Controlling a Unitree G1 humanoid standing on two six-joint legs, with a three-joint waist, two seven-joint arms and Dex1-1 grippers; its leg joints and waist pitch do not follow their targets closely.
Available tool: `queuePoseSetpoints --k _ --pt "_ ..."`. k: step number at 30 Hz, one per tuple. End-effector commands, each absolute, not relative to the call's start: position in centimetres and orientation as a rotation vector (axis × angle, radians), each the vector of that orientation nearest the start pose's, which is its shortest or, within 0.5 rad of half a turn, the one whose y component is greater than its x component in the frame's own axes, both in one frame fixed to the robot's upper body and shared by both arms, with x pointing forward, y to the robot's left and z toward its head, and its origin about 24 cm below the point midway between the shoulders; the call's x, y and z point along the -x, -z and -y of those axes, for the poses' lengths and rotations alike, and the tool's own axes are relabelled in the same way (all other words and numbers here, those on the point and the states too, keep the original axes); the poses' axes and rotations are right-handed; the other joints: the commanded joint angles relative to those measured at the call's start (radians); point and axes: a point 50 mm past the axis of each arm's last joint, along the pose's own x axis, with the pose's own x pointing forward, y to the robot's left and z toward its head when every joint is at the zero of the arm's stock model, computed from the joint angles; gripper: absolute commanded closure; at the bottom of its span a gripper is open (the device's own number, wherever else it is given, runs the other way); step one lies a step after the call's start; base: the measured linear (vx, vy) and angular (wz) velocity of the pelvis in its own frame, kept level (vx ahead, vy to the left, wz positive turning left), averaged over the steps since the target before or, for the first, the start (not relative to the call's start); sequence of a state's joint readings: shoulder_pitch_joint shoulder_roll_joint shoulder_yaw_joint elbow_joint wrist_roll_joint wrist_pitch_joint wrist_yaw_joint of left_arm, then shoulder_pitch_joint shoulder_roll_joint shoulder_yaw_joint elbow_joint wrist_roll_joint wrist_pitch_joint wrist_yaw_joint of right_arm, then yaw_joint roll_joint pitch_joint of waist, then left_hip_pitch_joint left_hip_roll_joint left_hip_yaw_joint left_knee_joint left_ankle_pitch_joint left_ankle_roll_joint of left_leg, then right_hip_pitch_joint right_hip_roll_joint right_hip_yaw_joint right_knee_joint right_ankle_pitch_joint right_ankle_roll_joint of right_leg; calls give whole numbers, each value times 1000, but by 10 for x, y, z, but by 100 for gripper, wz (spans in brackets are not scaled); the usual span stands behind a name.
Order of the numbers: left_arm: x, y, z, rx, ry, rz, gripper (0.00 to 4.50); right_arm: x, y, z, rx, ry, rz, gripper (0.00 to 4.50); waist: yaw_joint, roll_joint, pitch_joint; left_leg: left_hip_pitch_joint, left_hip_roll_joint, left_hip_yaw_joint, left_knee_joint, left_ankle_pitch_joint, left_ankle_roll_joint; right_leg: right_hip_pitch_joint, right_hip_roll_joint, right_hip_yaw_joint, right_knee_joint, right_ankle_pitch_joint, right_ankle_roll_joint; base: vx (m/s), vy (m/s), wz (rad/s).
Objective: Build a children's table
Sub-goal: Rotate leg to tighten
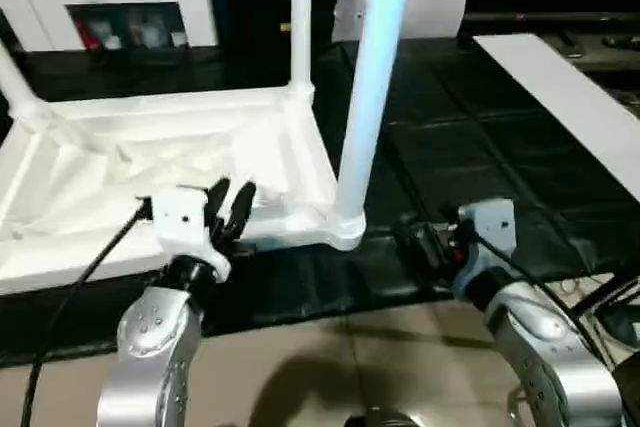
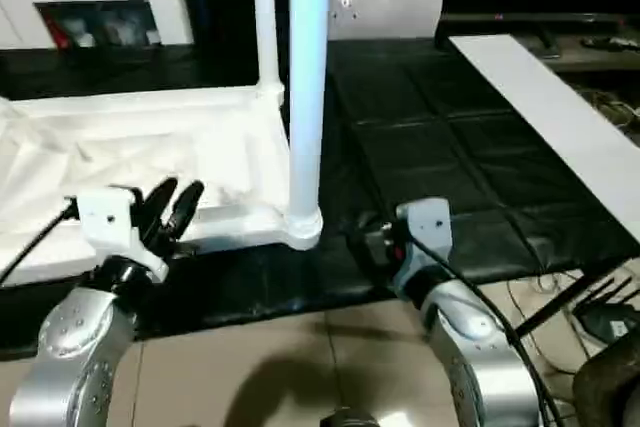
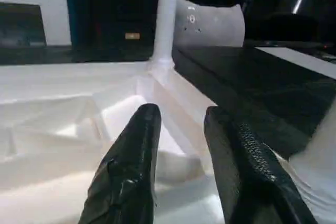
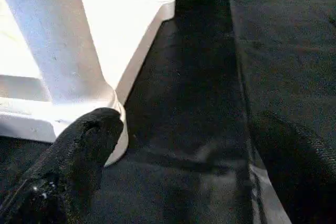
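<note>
I've got 2 grippers low in front. Left gripper (image 1: 232, 205) hangs over the near rim of the table top (image 1: 90, 177), fingers partly apart w/ nothing between them. Right gripper (image 4: 173, 145) is spread wide, empty, beside the near-right leg (image 1: 365, 97). 1 top lies underside up on the black mat (image 1: 470, 137). I count 3 legs standing in corner sockets: near-right, far-right (image 1: 300, 17), far-left (image 1: 14, 82). 1 white board (image 1: 570, 97) lies far right.

table top (image 1: 290, 162): smooth white plastic | legs (image 1: 365, 117): glossy plastic | mat (image 1: 470, 137): matt black | forearms (image 1: 150, 347): brushed silver metal
</note>
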State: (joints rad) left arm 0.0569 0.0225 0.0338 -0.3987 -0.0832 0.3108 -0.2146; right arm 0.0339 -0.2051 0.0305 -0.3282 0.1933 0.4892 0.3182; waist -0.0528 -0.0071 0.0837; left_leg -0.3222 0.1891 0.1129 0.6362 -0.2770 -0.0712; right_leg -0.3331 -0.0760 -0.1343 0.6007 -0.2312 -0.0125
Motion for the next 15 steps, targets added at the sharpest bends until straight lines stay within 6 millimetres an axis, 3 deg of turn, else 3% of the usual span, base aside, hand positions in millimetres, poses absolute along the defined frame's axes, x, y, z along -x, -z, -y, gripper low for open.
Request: queuePoseSetpoints --k 1,2,3,4,5,6,7,8,9,10,11,12,13,14,15 --pt "-232 -93 -149 39 185 29 291 -240 -68 153 15 -435 -202 0 18 -1 -53 -101 -15 -14 -75 -145 198 126 -93 22 -125 -539 -94 113 65 20" --pt "-231 -92 -148 38 185 28 291 -240 -68 154 16 -435 -204 0 17 9 -59 -87 -19 -19 -67 -82 236 128 -91 1 -137 -509 -105 137 85 54" --pt "-229 -92 -147 40 183 27 291 -239 -68 158 7 -430 -207 0 17 12 -60 -85 -23 -23 -66 -50 252 133 -81 -8 -138 -480 -113 155 60 64" --pt "-229 -92 -147 40 183 27 291 -239 -68 158 7 -430 -207 0 12 15 -64 -76 -30 -38 -69 14 293 141 -58 -27 -134 -404 -125 155 60 64" --pt "-225 -90 -146 40 182 21 291 -237 -66 164 11 -418 -206 0 -16 31 -77 40 13 -56 -86 69 301 83 -11 -19 -90 -312 -155 216 45 60" --pt "-224 -89 -146 41 181 18 291 -237 -66 165 9 -414 -206 0 -39 22 -73 87 46 -109 -105 112 353 37 19 -26 -37 -249 -153 244 11 30" --pt "-224 -89 -146 42 181 17 291 -236 -66 165 8 -412 -206 0 -43 10 -76 171 126 -181 -116 169 498 -73 -5 31 73 -184 -74 244 11 30" --pt "-224 -89 -146 43 178 16 291 -236 -66 167 13 -410 -207 0 -36 6 -71 167 129 -179 -114 189 534 -93 -14 47 94 -167 -46 199 -25 8" --pt "-224 -89 -146 43 178 16 291 -236 -66 167 13 -410 -207 0 -33 -3 -70 169 125 -169 -112 205 555 -111 -28 69 97 -140 -33 175 -36 5" --pt "-223 -90 -144 52 187 27 291 -234 -65 169 32 -415 -206 0 -36 -28 -77 150 65 -126 -99 199 520 -97 -48 104 48 -35 -58 175 -36 5" --pt "-222 -91 -144 54 193 29 291 -233 -65 170 39 -421 -206 0 -4 -76 -87 10 -91 -27 -3 125 427 48 -78 198 -35 67 -106 170 -74 11" --pt "-222 -90 -142 47 212 20 291 -231 -65 170 42 -432 -202 0 28 -85 -85 -76 -106 -23 104 -2 316 140 -168 312 -75 149 -249 162 -53 15" --pt "-222 -89 -142 42 224 11 291 -230 -65 170 43 -441 -199 0 38 -74 -82 -96 -82 -39 110 54 247 144 -175 291 -46 304 -281 162 -53 15" --pt "-223 -89 -141 31 248 5 291 -229 -66 170 41 -452 -195 0 43 -83 -83 -95 -93 -34 70 175 125 120 -97 209 -3 629 -239 138 -34 -6" --pt "-223 -89 -140 20 276 9 291 -228 -66 170 36 -467 -191 0 44 -82 -87 -89 -91 -30 37 247 92 111 -73 180 10 763 -208 55 -46 -21"
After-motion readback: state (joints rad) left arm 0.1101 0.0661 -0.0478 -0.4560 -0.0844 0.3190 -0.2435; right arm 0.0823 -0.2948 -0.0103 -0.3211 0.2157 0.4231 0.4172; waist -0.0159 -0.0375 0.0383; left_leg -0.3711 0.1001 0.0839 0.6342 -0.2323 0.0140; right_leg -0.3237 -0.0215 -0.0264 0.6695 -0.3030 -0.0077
